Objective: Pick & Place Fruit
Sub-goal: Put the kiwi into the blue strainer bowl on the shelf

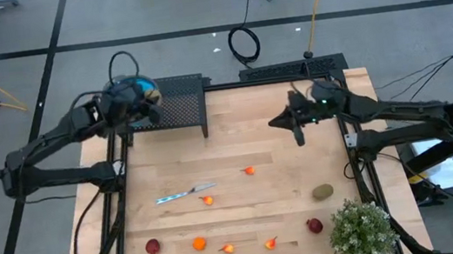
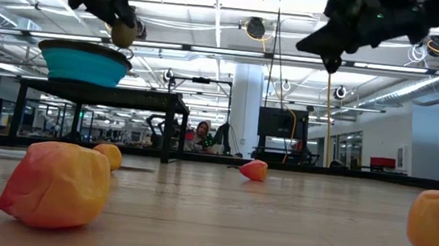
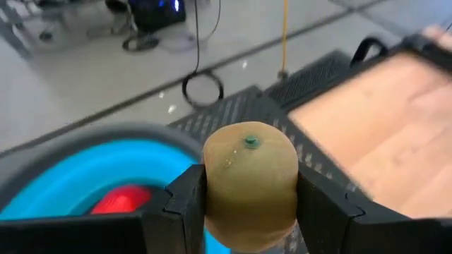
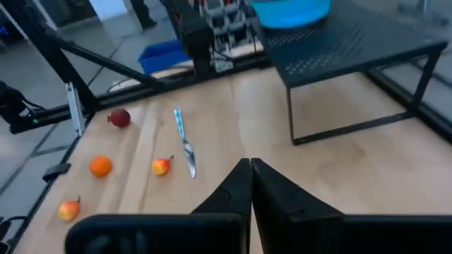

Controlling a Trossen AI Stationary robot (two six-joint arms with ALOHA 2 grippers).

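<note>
My left gripper (image 3: 248, 204) is shut on a brown oval kiwi (image 3: 250, 185), held just above the rim of the round blue bowl (image 1: 136, 91) on the black mesh stand (image 1: 177, 100) at the table's far left. A red piece (image 3: 121, 200) lies in the bowl. In the low view the kiwi (image 2: 123, 33) hangs over the bowl (image 2: 84, 63). My right gripper (image 4: 251, 185) is shut and empty, high over the table's far right (image 1: 296, 123). Loose fruit lies on the table: a kiwi (image 1: 322, 191), dark red ones (image 1: 152, 246) (image 1: 314, 225), small orange ones (image 1: 199, 244) (image 1: 208, 200) (image 1: 250, 170). My left gripper pinches the kiwi's two long sides (image 3: 212, 190) between its two fingers, its stem end (image 3: 251, 141) pointing away from the wrist. The kiwi is lifted clear, over the bowl's rim.
A slim silver knife with a blue handle (image 1: 184, 192) lies left of the table's middle. A potted plant (image 1: 363, 230) stands at the near right corner. More small orange fruit (image 1: 228, 249) (image 1: 270, 244) lies near the front edge. The wood between stand and fruit is bare.
</note>
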